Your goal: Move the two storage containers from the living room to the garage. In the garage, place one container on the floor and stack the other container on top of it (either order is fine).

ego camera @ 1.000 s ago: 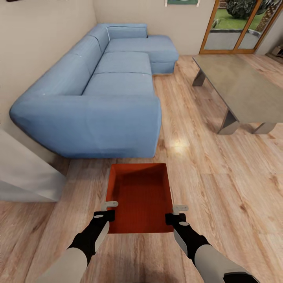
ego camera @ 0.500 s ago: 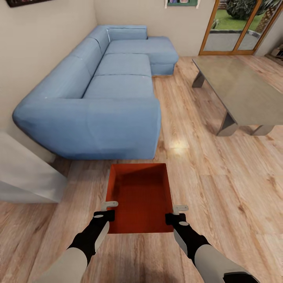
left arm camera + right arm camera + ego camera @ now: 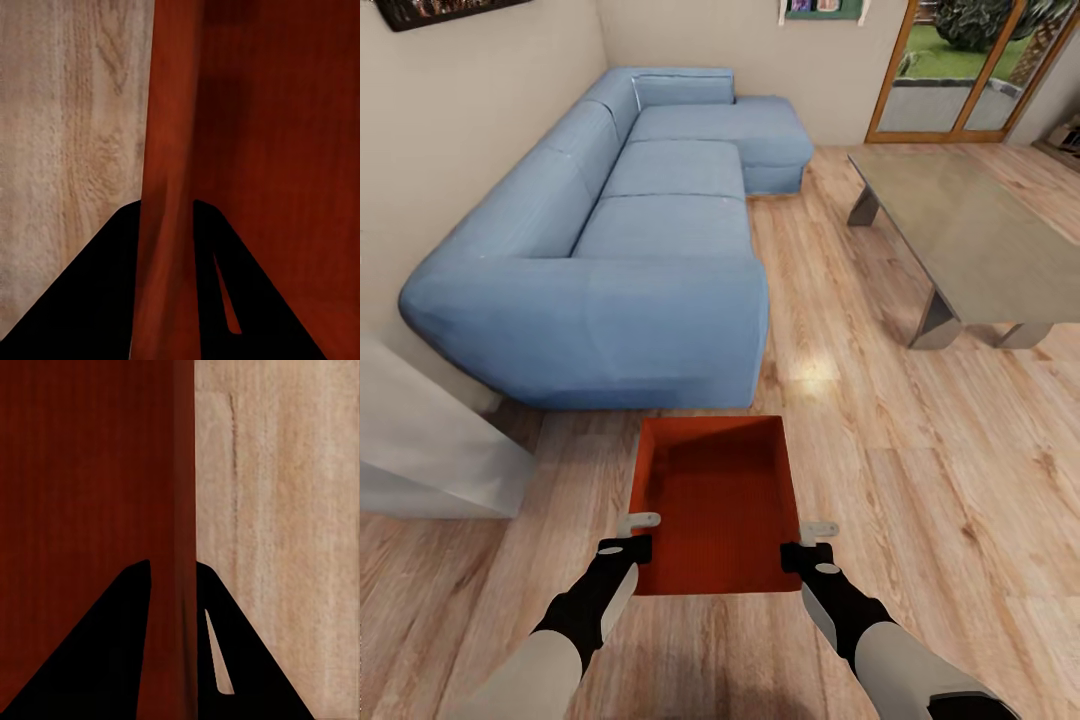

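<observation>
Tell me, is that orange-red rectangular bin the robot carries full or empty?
Empty. The head view looks straight into the lidless orange-red rectangular bin, and only its bare ribbed bottom shows, with nothing lying inside.

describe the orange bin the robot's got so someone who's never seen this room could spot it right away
Start at the big light-blue sofa along the wall, then look to the wood floor off its near armrest. The storage container hangs there, gripped on opposite walls by the left gripper and right gripper. It is the only orange-red thing: lidless, rectangular, ribbed inside.
</observation>
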